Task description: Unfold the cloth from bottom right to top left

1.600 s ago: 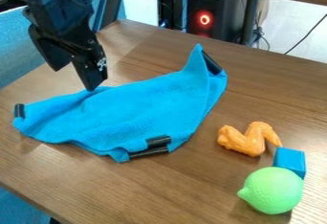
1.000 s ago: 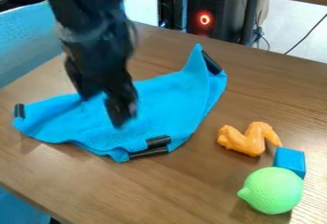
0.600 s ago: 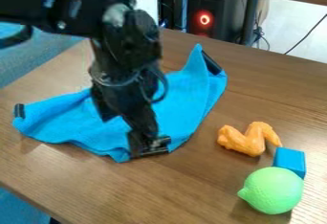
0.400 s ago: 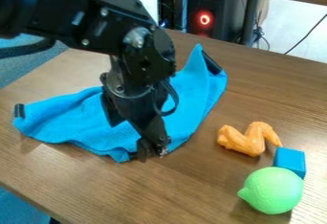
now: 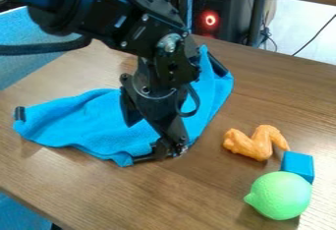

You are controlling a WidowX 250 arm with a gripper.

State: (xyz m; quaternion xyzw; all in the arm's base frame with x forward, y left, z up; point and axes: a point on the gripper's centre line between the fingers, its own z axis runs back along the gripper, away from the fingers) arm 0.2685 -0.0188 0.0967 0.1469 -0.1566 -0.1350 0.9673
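The black gripper (image 5: 169,150) hangs low over the front right corner of the cloth, right at the black clips there; how its fingers stand cannot be told. The blue cloth (image 5: 98,123) lies folded and wrinkled on the table, a black clip at its far left corner and another at its raised top right corner. Part of the cloth's middle and right side is hidden behind the arm.
On the brown table (image 5: 263,99), right of the cloth, are an orange chicken wing toy (image 5: 255,143), a blue block (image 5: 298,165) and a green lemon-shaped toy (image 5: 280,195). The table's front left edge runs diagonally at the lower left.
The gripper has come from above the cloth's upper left down to its front right corner, lastly shifting slightly right. The cloth and toys look unmoved.
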